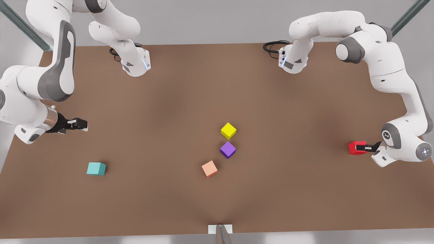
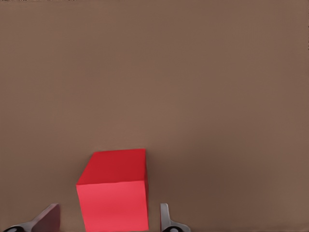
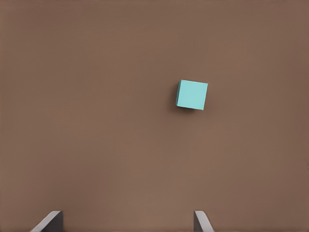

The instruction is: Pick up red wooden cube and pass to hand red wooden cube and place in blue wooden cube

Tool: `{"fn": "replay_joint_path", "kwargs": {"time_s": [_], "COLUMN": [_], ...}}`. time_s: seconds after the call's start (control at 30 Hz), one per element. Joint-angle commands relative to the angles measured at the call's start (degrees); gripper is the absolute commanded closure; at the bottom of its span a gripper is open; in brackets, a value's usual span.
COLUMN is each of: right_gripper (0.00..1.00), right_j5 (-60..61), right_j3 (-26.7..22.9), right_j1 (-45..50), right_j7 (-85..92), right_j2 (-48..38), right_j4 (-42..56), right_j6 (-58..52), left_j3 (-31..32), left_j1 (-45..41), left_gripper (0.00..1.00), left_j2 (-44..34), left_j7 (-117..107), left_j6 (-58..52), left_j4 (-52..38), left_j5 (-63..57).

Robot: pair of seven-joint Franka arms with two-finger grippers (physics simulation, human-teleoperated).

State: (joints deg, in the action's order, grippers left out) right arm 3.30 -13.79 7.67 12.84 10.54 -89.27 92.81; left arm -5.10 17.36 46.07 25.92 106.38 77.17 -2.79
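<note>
We find the red cube (image 1: 357, 147) at the front view's right, close to the table's (image 1: 217, 84) right edge, between the fingers of the left gripper (image 1: 367, 147). In the left wrist view the red cube (image 2: 115, 189) sits between the two fingertips (image 2: 166, 220), with a slim gap visible on each side, so we read the fingers as spread around it and not yet pressed on its faces. We cannot tell from these views whether the cube rests on the table or is raised off it.

Across the table, at the front view's left, the right gripper (image 1: 78, 124) hangs above the surface, pointing toward the middle. Its fingertips (image 3: 53, 221) stand wide apart in the right wrist view, holding nothing. That arm waits.

The blue cube (image 1: 96, 168) lies on the table at the front view's lower left, near the right gripper and well apart from the red cube. We see the blue cube (image 3: 191, 94) again in the right wrist view, alone on the brown surface, clear of the fingers.

Near the table's middle three more cubes lie close together: a yellow cube (image 1: 228, 130), a purple cube (image 1: 228, 149) just beside it toward the near edge, and an orange cube (image 1: 209, 168) a little farther to the front view's lower left. None of them touches another, as far as we can see.
</note>
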Motion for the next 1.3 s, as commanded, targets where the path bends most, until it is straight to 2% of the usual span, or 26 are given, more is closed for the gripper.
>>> {"fn": "replay_joint_path", "kwargs": {"time_s": [0.0, 0.37, 0.87, 0.93, 1.2, 1.23, 1.27], "right_gripper": [0.00, 0.00, 0.00, 0.00, 0.00, 0.00, 0.00], "right_j5": [0.0, 0.0, 0.1, 0.1, 0.1, 0.1, 0.1], "right_j3": [0.0, 0.0, 0.1, 0.1, 0.1, 0.1, 0.1], "right_j1": [0.2, 0.3, 0.4, 0.4, 0.6, 0.6, 0.6], "right_j7": [-1.1, -1.1, -0.3, -0.3, -0.3, -0.3, -0.3], "right_j2": [0.0, 0.4, 0.7, 0.7, 0.8, 0.8, 0.8], "right_j4": [0.0, -0.1, -0.1, -0.1, -0.2, -0.2, -0.1], "right_j6": [0.3, 0.2, 0.2, 0.2, 0.1, 0.1, 0.1], "left_j3": [0.0, 0.0, -1.1, -1.1, -1.1, -1.1, -1.1], "left_j1": [-0.2, 0.0, 0.4, 0.3, 0.3, 0.3, 0.3], "left_gripper": [0.00, 0.00, 0.00, 0.08, 0.07, 0.08, 0.15], "left_j2": [0.2, 4.3, 4.7, 4.7, 4.8, 4.8, 5.1], "left_j7": [9.2, 8.5, 7.0, 5.7, 5.8, 5.7, 5.7], "left_j6": [1.5, 4.0, 3.1, 3.0, 2.7, 2.8, 2.8], "left_j4": [0.2, 0.1, 0.1, 0.1, 0.1, 0.1, 0.1], "left_j5": [0.0, 0.1, 0.0, 0.1, 0.1, 0.1, 0.1]}}
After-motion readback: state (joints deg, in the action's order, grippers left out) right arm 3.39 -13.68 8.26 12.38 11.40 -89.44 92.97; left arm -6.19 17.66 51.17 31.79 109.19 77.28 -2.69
